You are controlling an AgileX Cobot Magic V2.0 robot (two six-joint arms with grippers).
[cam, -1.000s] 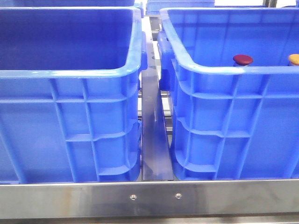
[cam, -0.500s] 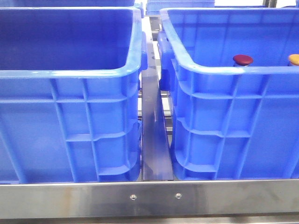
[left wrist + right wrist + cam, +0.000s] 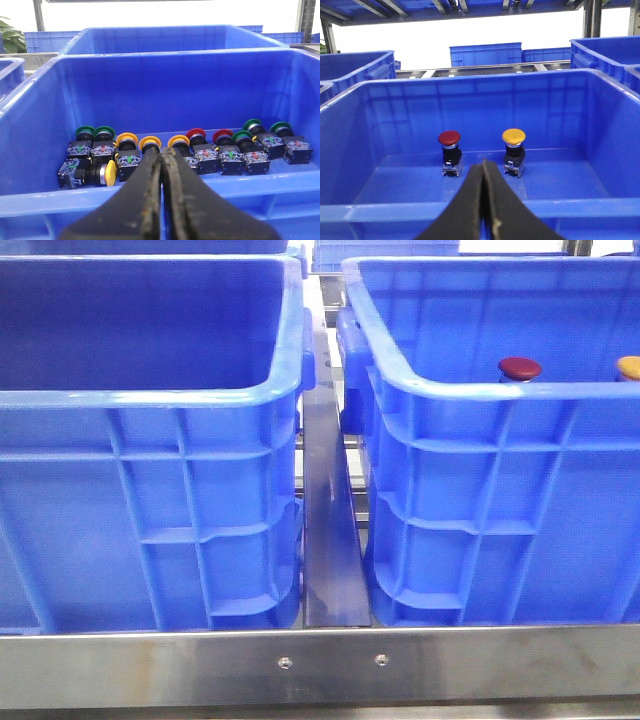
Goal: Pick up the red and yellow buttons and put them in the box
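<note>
In the right wrist view a dark red button (image 3: 449,138) and a yellow button (image 3: 513,136) stand upright, side by side, on the floor of a blue box (image 3: 390,210). My right gripper (image 3: 484,162) is shut and empty, just outside the box's near rim. In the front view only the red cap (image 3: 520,368) and the yellow cap (image 3: 629,366) peek over the right box's rim (image 3: 470,390). In the left wrist view another blue crate (image 3: 45,200) holds a row of yellow buttons (image 3: 127,139), red buttons (image 3: 196,134) and green ones (image 3: 85,131). My left gripper (image 3: 161,152) is shut and empty before its rim.
The left crate (image 3: 150,395) hides its floor in the front view. A steel rail (image 3: 330,540) runs between the two crates and a steel bar (image 3: 320,665) crosses the front. More blue crates (image 3: 485,54) stand behind. One yellow button (image 3: 109,173) lies on its side.
</note>
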